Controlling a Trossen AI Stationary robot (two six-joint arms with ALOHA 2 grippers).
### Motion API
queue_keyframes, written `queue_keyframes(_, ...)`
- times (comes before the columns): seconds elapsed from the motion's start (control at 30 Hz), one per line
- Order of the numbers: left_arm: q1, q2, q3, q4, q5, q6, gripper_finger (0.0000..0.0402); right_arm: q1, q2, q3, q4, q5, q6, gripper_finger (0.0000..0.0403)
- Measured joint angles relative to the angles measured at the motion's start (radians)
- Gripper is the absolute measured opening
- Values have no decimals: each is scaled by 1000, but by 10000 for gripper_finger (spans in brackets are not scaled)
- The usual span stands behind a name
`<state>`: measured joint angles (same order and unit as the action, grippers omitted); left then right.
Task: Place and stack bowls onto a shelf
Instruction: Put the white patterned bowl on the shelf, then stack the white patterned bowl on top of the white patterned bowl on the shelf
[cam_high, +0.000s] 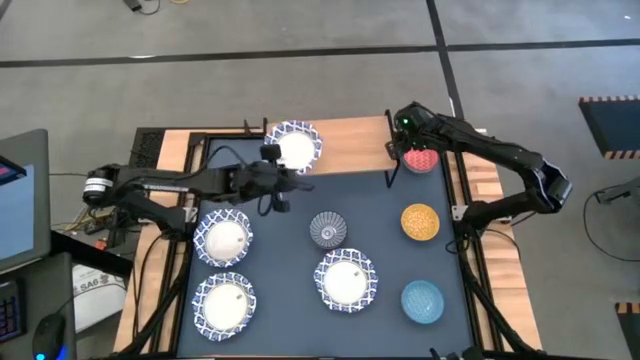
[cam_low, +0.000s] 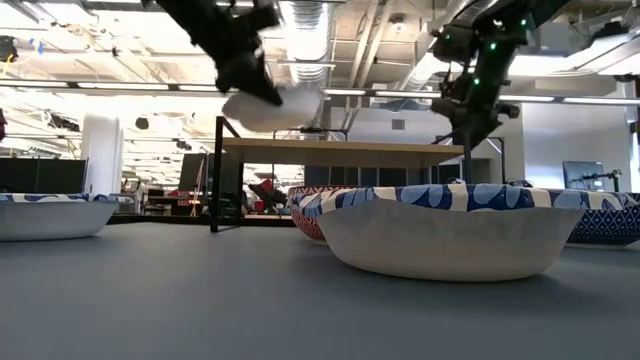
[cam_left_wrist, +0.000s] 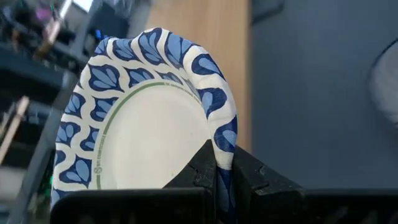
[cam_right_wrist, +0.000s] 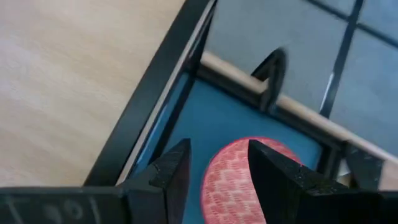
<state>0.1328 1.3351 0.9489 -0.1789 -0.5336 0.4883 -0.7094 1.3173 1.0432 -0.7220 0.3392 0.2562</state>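
Note:
My left gripper (cam_high: 278, 168) is shut on a wide white bowl with a blue-patterned rim (cam_high: 294, 146), which it holds in the air over the left end of the light-wood shelf (cam_high: 350, 145). In the low view this bowl (cam_low: 268, 108) hangs above the shelf board (cam_low: 340, 150). My right gripper (cam_high: 400, 150) is open and hovers by the shelf's right end, above the red bowl (cam_high: 421, 158). That bowl (cam_right_wrist: 233, 180) sits on the blue tabletop beside the shelf's black frame. Its rim lies below the gap between the fingers, untouched. My left gripper pinches the white bowl's rim (cam_left_wrist: 225, 146) on the side nearest the arm, with one finger (cam_left_wrist: 202, 171) inside the bowl and the other (cam_left_wrist: 252, 177) outside. The fingers come slanting down from the table's left. The bowl is lifted clear, open side up and slightly tilted.
Three more wide white bowls (cam_high: 222, 238) (cam_high: 222, 303) (cam_high: 345, 280) sit on the blue tabletop, along with a grey-blue bowl (cam_high: 328, 228), a yellow-orange one (cam_high: 420, 221) and a light blue one (cam_high: 422, 301). The shelf's middle and right part is bare wood.

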Motion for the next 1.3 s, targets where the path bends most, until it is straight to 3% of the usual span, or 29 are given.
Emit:
queue_keyframes(0.2, 111, 22, 0, -58, 158, 2, 2, 1, 13, -2, 55, -84, -25, 177)
queue_keyframes(0.33, 178, 12, 0, -96, 183, 53, 2, 6, 13, -2, 103, -127, -30, 177)
queue_keyframes(0.43, 233, 6, 0, -94, 203, 101, 2, 6, 13, -2, 117, -132, -49, 177)
queue_keyframes(0.63, 348, 5, 0, -84, 356, 162, 2, 6, 1, -2, 136, -107, -57, 179)
queue_keyframes(0.77, 374, 5, 0, -60, 373, 141, 7, 8, -46, -2, 136, -95, -58, 190)
queue_keyframes(1.1, 317, -2, 0, 34, 398, 146, 107, 146, -189, -1, 193, -101, -27, 224)
queue_keyframes(1.3, 273, -27, -1, 33, 309, 86, 160, 278, -186, -1, 215, -101, 21, 224)
